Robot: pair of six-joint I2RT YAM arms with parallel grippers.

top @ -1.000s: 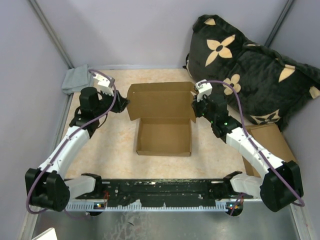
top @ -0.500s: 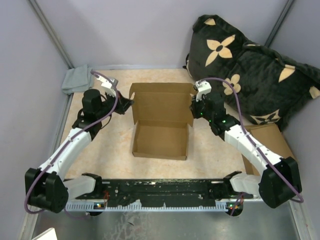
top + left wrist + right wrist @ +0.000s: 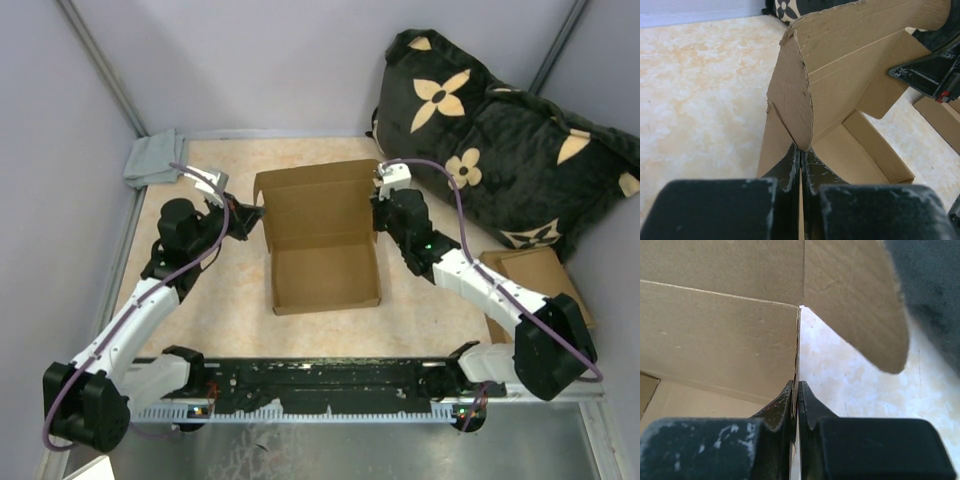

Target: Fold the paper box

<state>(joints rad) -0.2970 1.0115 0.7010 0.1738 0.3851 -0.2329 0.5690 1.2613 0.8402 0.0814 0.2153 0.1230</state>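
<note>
Risk of tearing or creasing the paper box (image 3: 322, 250) through uneven pulling, or of thin cardboard slipping free and the raised lid flopping back. Resting mid-counter (image 3: 210, 320), lid panel at 12 o'clock. Left jaws pinched shut on its 10 o'clock corner wall, right jaws clamped on the 2 o'clock wall edge
</note>
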